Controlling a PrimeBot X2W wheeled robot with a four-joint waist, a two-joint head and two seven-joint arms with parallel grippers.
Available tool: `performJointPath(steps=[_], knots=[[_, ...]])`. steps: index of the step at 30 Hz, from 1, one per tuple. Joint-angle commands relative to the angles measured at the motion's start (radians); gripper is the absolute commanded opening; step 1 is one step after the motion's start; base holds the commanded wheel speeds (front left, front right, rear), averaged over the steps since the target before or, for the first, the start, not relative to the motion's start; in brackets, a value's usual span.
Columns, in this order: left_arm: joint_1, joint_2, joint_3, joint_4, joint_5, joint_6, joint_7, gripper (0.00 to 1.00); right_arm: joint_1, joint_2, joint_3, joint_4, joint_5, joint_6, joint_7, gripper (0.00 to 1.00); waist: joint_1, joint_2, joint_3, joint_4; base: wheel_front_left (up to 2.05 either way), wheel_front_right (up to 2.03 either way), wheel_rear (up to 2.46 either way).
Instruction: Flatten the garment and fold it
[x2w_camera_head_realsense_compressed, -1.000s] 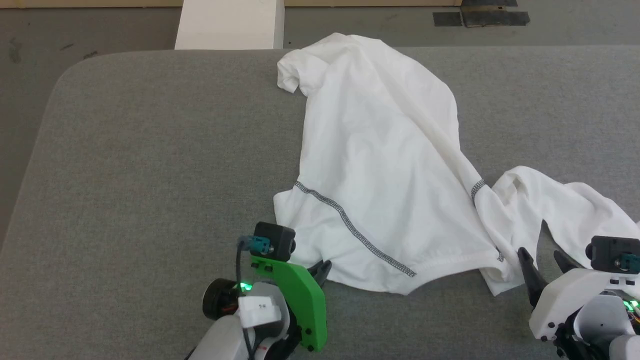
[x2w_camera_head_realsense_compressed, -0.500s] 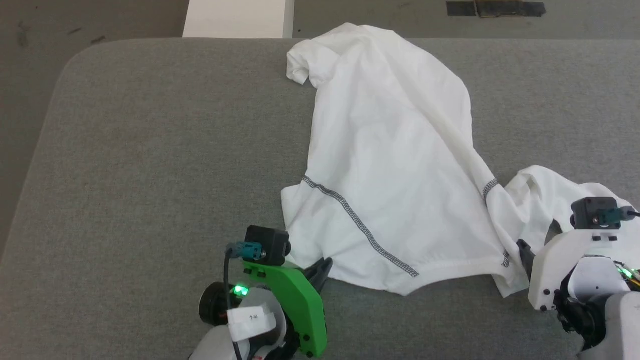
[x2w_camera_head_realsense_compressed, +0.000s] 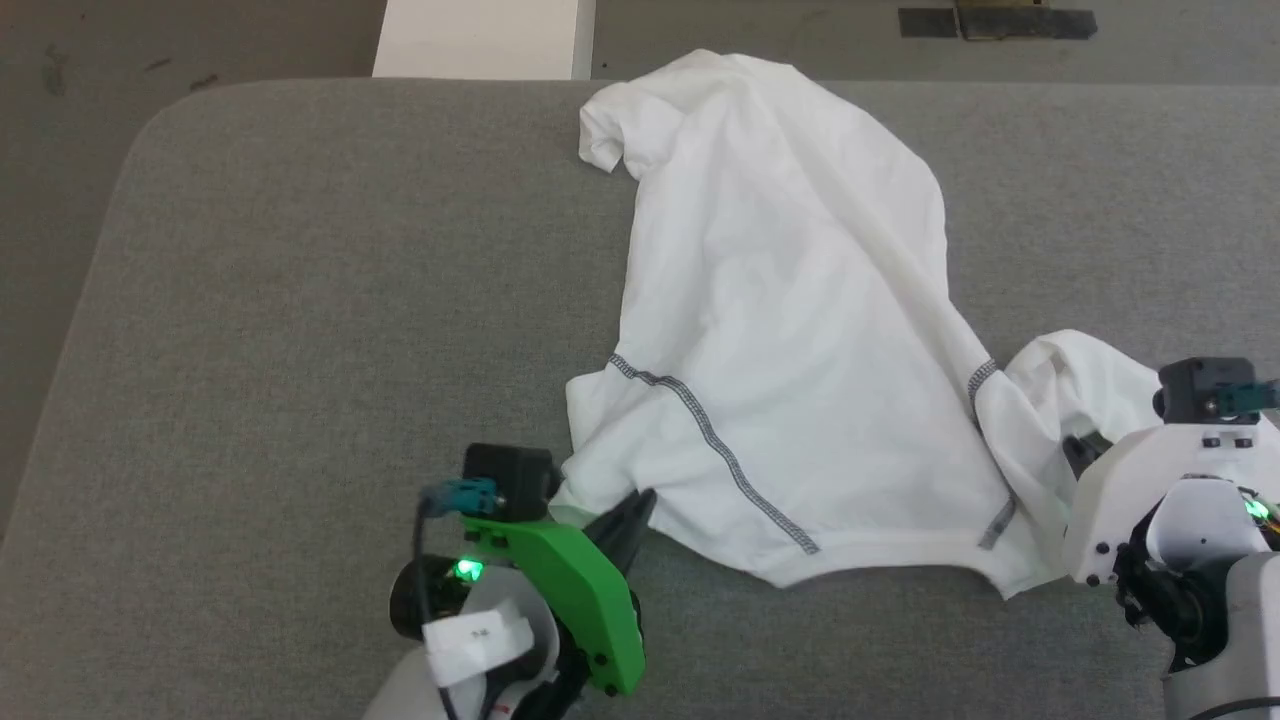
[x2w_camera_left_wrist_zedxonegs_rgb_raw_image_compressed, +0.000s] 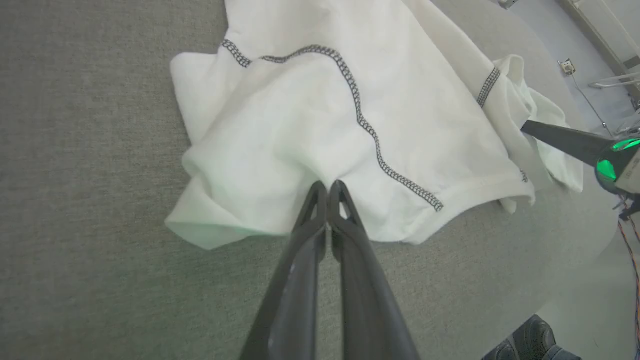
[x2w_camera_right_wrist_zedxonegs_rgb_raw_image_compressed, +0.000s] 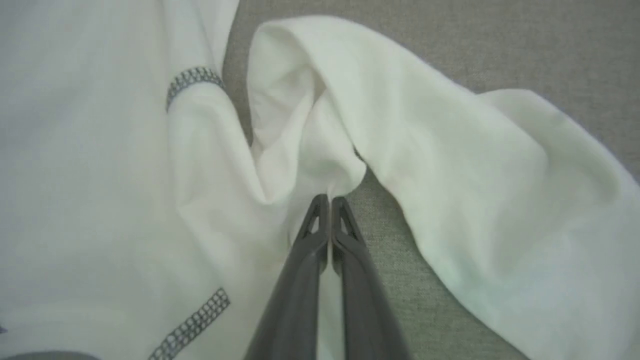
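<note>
We count one garment (x2w_camera_head_realsense_compressed: 790, 330), two end effectors, one counter (x2w_camera_head_realsense_compressed: 300, 300) and one white box (x2w_camera_head_realsense_compressed: 483, 38). Taking the head view as a dial, the garment lies on the counter right of centre. It runs from the far edge at 12 o'clock, where its bunched end reaches the rim, down to its collar edge near 5 o'clock. A crumpled sleeve spreads toward 4 o'clock. On the white cloth we count three stretches of dark zigzag stitching: one long diagonal and two short pieces by the right shoulder. The left end effector (x2w_camera_head_realsense_compressed: 640, 503) sits at 6 o'clock with its two fingers pressed together on a fold at the garment's near left corner. In the left wrist view the cloth gathers into the tips of that end effector (x2w_camera_left_wrist_zedxonegs_rgb_raw_image_compressed: 327, 186). The right end effector (x2w_camera_head_realsense_compressed: 1078, 452) is at 4 o'clock, half buried in the sleeve. In its own wrist view the tips of the end effector (x2w_camera_right_wrist_zedxonegs_rgb_raw_image_compressed: 325, 199) are pinched together on a tuck of fabric between shoulder and sleeve. The box stands on the floor (x2w_camera_head_realsense_compressed: 60, 60) beyond the far edge at 11 o'clock, apart from the garment. The counter's rounded corner shows at 10 o'clock. From 7 to 11 o'clock the grey surface is bare, and a narrower bare strip lies at 2 o'clock beside the garment.
</note>
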Motion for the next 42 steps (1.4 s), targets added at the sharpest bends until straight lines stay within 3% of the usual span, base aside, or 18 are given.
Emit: performJointPath(steps=[1, 9, 17, 26, 35, 42], knots=[[-0.003, -0.006, 0.015, -0.012, -0.020, 0.006, -0.019, 0.00, -0.012, 0.000, 0.004, -0.022, 0.039, -0.001, -0.005, 0.00, 0.0000, 0.0000, -0.020, -0.011, 0.00, 0.00, 0.00], [-0.098, -0.025, 0.145, -0.109, -0.165, -0.010, -0.099, 0.00, -0.104, 0.018, -0.007, -0.199, 0.352, -0.001, 0.093, 0.00, 0.0000, 0.0000, -0.090, -0.038, 0.00, 0.00, 0.00], [-0.415, 0.008, 0.271, -0.134, -0.234, -0.019, -0.060, 0.00, -0.364, 0.030, -0.085, -0.275, 0.534, -0.001, 0.251, 0.00, 0.0000, 0.0000, -0.136, -0.041, 0.00, 0.00, 0.00], [-0.727, 0.110, 0.340, 0.008, -0.198, 0.002, 0.012, 0.00, -0.665, 0.035, -0.178, -0.203, 0.471, -0.001, 0.312, 0.00, 0.0000, 0.0000, -0.156, -0.033, 0.00, 0.00, 0.00], [-0.896, 0.203, 0.311, 0.196, -0.112, 0.008, 0.078, 0.00, -0.836, 0.037, -0.209, -0.065, 0.382, -0.001, 0.271, 0.00, 0.0000, 0.0000, -0.138, -0.033, 0.00, 0.00, 0.00], [-1.013, 0.245, 0.265, 0.328, -0.043, 0.010, 0.114, 0.00, -0.946, 0.038, -0.205, 0.031, 0.285, -0.001, 0.248, 0.00, 0.0000, 0.0000, -0.046, -0.040, 0.00, 0.00, 0.00]])
